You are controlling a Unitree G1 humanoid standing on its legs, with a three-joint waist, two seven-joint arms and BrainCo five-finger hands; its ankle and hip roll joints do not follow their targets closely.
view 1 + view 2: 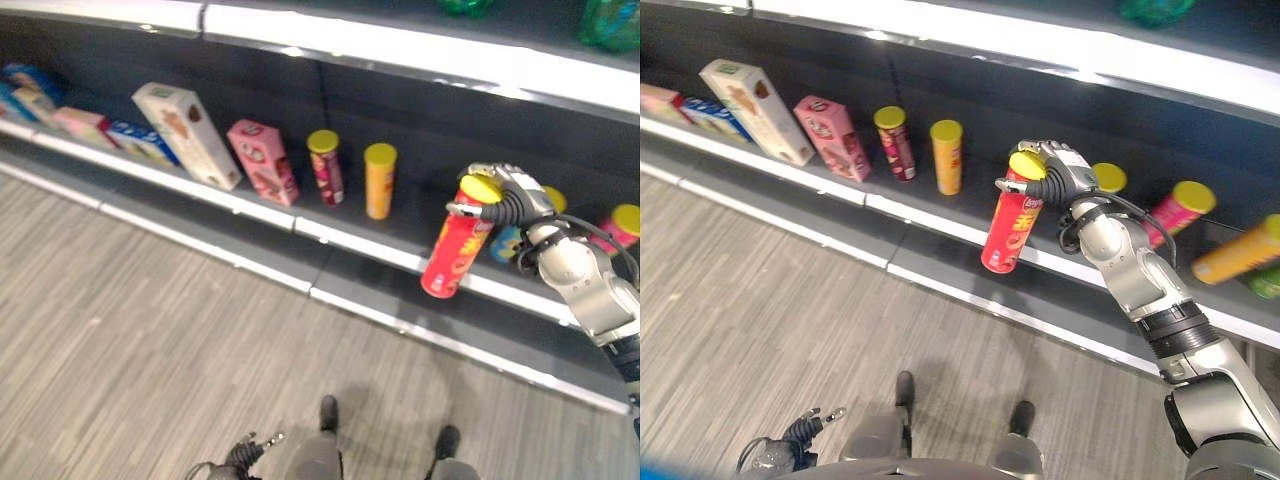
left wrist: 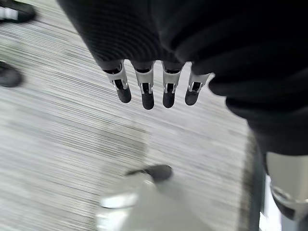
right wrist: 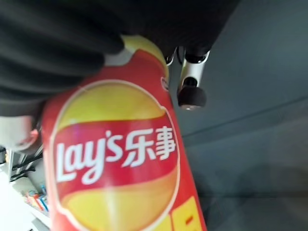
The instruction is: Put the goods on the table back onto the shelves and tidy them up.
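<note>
The shelf (image 1: 300,222) is a dark flat deck with a pale front edge, carrying stiff card boxes (image 1: 187,135) and several upright yellow-lidded tubes (image 1: 380,180). Your right hand (image 1: 1065,175) has its fingers curled round the top of the red crisp can (image 1: 1012,228), which hangs tilted in the air over the shelf's front edge. Expect it to be light, rigid and glossy-slick, so hold mid-body, not by the lid; your left hand (image 2: 154,86) hangs loose-fingered over the floor.
</note>
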